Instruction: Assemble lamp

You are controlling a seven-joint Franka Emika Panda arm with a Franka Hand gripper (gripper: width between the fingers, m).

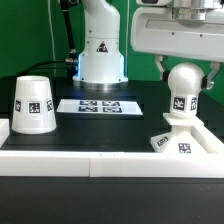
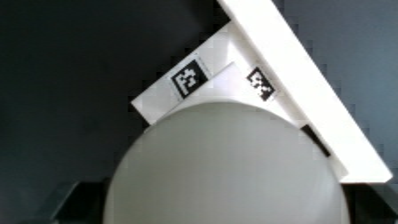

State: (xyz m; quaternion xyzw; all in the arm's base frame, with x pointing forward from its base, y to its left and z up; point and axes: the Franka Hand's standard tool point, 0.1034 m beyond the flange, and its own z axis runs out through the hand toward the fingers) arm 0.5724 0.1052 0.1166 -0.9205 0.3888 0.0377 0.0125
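Observation:
The white bulb (image 1: 184,88) stands upright on the flat angular base (image 1: 172,143) at the exterior view's right. My gripper (image 1: 185,72) comes down from above, a finger on each side of the round head, shut on it. In the wrist view the bulb head (image 2: 222,160) fills the space between my dark fingertips (image 2: 75,205), with the tagged base (image 2: 199,80) below it. My gripper (image 2: 214,208) is mostly hidden there. The tapered shade (image 1: 34,104) stands mouth down at the exterior view's left, apart from the rest.
The marker board (image 1: 88,105) lies flat in the middle before the white robot pedestal (image 1: 100,50). A white wall (image 1: 100,160) runs along the front and the right side; the base rests against it (image 2: 302,60).

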